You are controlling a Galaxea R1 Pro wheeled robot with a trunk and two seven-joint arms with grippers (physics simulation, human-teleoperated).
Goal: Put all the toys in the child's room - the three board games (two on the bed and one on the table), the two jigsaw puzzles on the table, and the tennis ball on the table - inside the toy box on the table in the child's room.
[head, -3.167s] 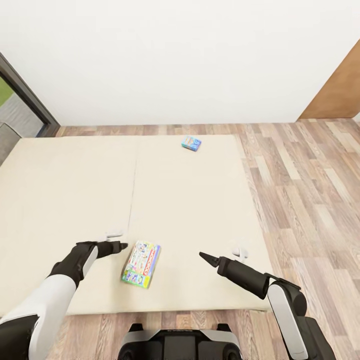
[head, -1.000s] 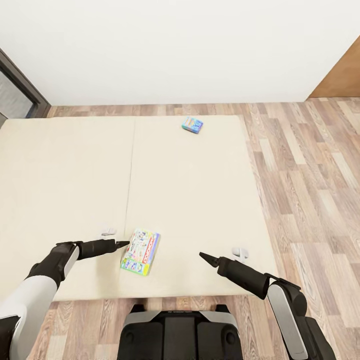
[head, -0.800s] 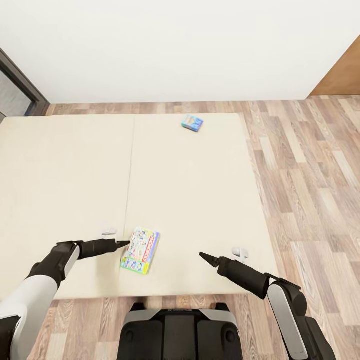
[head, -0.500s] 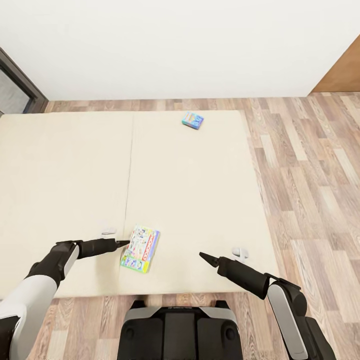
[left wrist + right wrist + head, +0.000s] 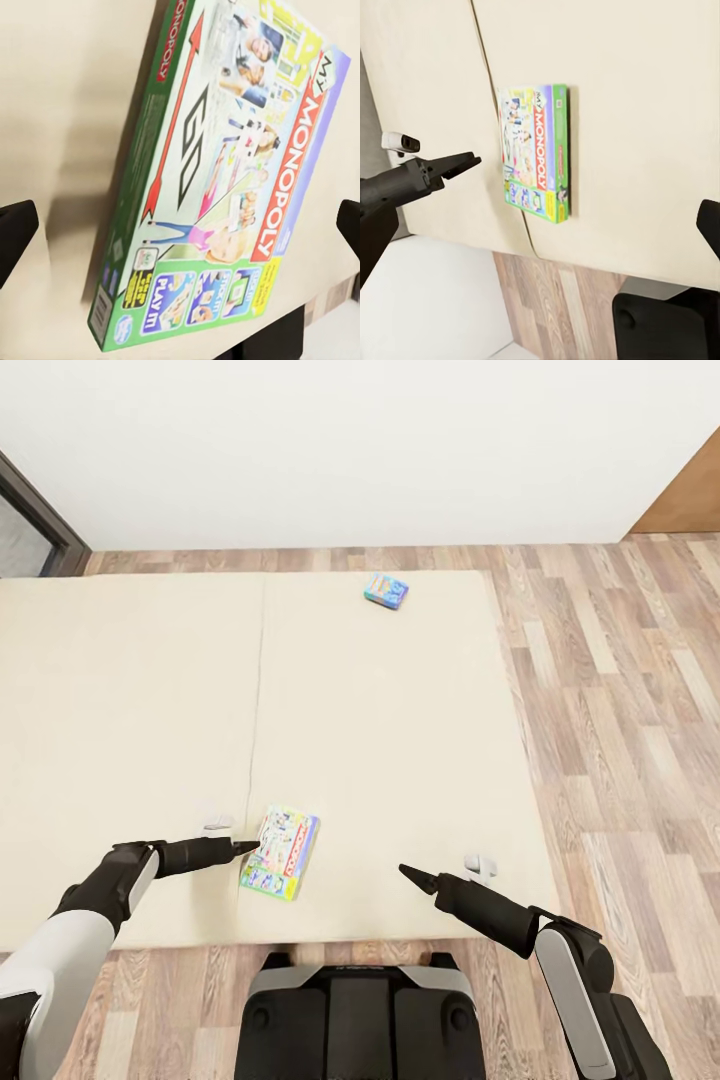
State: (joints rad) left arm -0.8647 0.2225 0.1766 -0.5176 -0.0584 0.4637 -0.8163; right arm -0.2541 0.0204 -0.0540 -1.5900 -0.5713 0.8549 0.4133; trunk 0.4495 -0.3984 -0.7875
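Note:
The white-green board game (image 5: 280, 852) lies flat on the bed (image 5: 380, 740) near its front edge. My left gripper (image 5: 250, 848) hovers just left of it, tip at the box's edge. In the left wrist view the printed cover (image 5: 225, 180) fills the space between the wide-apart fingertips (image 5: 15, 229), so the gripper is open. My right gripper (image 5: 408, 873) hangs open over bare mattress to the right of the box, its fingertips (image 5: 709, 221) set far apart. The small blue board game (image 5: 386, 591) rests near the bed's far edge. The right wrist view shows the box (image 5: 538, 154) and the left gripper (image 5: 461, 163).
Wood floor (image 5: 620, 710) runs along the bed's right side and far edge, up to a white wall. A dark door frame (image 5: 35, 520) stands at far left, a brown panel (image 5: 690, 505) at far right. Two small white-grey things (image 5: 218, 824) (image 5: 480, 863) are the cameras on my grippers.
The whole picture has slid up a little, so the camera has moved, and more floor shows before the bed. Since the oldest frame my left arm has lowered beside the box.

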